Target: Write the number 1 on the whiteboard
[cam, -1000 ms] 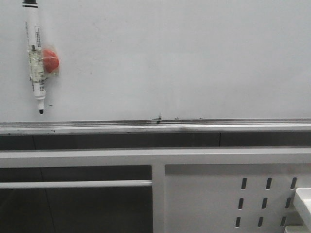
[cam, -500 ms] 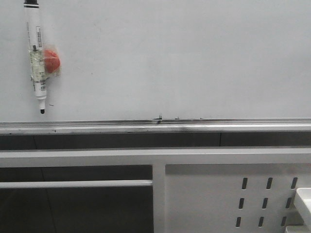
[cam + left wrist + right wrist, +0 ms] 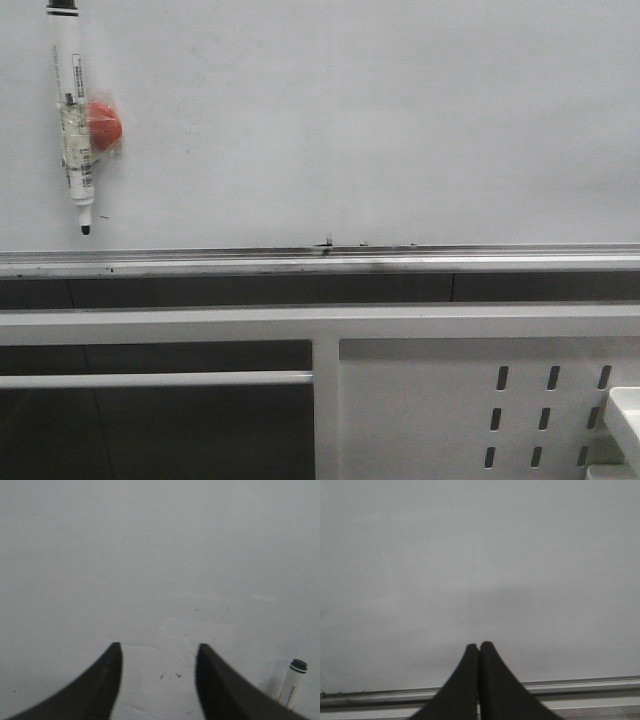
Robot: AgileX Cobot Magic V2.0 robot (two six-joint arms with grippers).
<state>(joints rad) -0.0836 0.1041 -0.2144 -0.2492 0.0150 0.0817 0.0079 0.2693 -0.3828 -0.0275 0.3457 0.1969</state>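
Note:
The whiteboard (image 3: pixel 350 120) fills the upper half of the front view, above its silver ledge rail (image 3: pixel 400 262). No number 1 stroke shows on it in any view. A white marker pen (image 3: pixel 75 120) hangs tip down at the board's upper left, taped to a red magnet (image 3: pixel 103 122). Neither gripper shows in the front view. My left gripper (image 3: pixel 159 645) is open and empty, facing the bare board (image 3: pixel 150 555), with the marker's capped end (image 3: pixel 294 680) off to one side. My right gripper (image 3: pixel 479 645) is shut and empty, facing the board (image 3: pixel 470 555) just above the rail (image 3: pixel 580 685).
Small black smudges (image 3: pixel 325 241) sit on the board just above the rail. Below the rail are a white frame beam (image 3: pixel 300 322), a thin white bar (image 3: pixel 150 379), a white perforated metal panel (image 3: pixel 440 410) and a white object's corner (image 3: pixel 625 415) at the right edge.
The marker's place in the front view wavers by a few pixels. Nothing else differs.

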